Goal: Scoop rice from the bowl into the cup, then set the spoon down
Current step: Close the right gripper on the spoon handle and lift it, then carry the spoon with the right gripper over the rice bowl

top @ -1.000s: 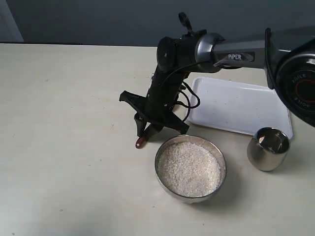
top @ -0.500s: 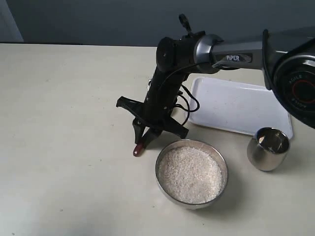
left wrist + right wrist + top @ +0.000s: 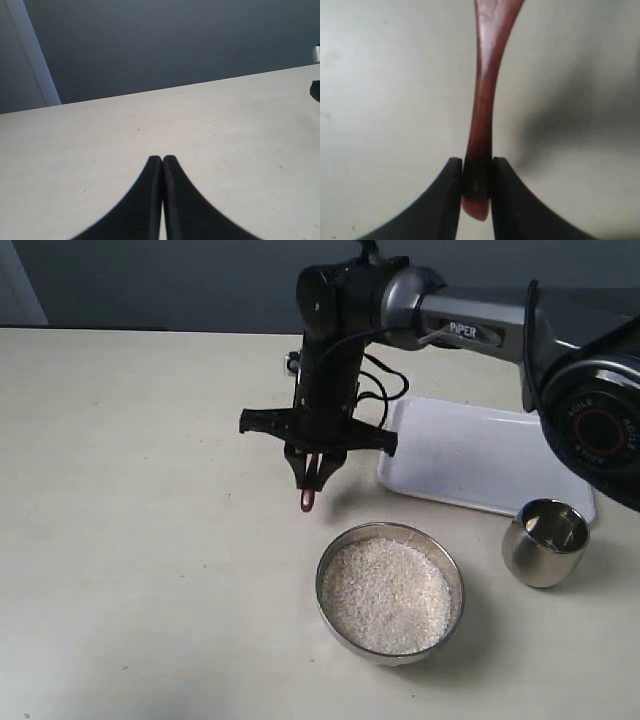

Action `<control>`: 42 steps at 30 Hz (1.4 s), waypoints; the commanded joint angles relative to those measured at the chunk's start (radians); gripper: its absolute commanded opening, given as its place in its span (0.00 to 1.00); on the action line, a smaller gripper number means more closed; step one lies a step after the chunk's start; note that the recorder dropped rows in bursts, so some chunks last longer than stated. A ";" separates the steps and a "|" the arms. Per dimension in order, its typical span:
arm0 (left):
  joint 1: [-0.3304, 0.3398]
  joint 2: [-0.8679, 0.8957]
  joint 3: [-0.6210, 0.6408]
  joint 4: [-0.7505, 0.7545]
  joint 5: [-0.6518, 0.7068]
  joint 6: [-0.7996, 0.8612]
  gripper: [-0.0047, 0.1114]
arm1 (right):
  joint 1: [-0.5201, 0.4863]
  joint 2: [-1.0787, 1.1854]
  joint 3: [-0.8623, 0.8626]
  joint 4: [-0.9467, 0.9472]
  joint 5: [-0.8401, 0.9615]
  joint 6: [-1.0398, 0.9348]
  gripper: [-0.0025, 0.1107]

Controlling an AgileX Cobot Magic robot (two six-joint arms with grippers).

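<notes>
My right gripper [image 3: 313, 481] hangs over the table, behind and left of the bowl [image 3: 391, 527], shut on the reddish-brown wooden spoon [image 3: 307, 501]. Only the spoon's lower end shows there, below the fingers and off the table. In the right wrist view the spoon [image 3: 485, 95] runs out from between the right gripper's [image 3: 476, 162] fingers, its head cut off by the frame edge. White rice [image 3: 385, 595] fills the steel bowl. At the right stands the steel cup [image 3: 545, 541]. My left gripper [image 3: 162, 159] is shut and empty over bare table.
A white tray [image 3: 480, 455] lies behind the bowl and the cup, just right of the right arm. A joint of the right arm fills the upper right edge. A dark wall runs behind the table's far edge.
The right gripper has risen and moved back from the bowl's left rim, taking the spoon with it; the spoon's end has left the table. The bowl has slid slightly to the front; the cup stayed put.
</notes>
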 commanded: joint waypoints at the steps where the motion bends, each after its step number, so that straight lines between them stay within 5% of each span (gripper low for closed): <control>1: -0.005 -0.005 -0.003 -0.003 -0.007 -0.005 0.04 | -0.004 -0.012 -0.112 -0.020 0.018 -0.104 0.02; 9: -0.005 -0.005 -0.003 -0.003 -0.007 -0.005 0.04 | -0.006 -0.012 -0.207 -0.121 0.018 -0.187 0.02; 25: -0.005 -0.005 -0.003 -0.003 -0.005 -0.005 0.04 | -0.006 -0.119 -0.164 -0.735 0.018 -0.620 0.02; 42: -0.005 -0.005 -0.003 -0.003 -0.005 -0.005 0.04 | -0.004 -0.683 0.581 -0.693 0.018 -0.628 0.02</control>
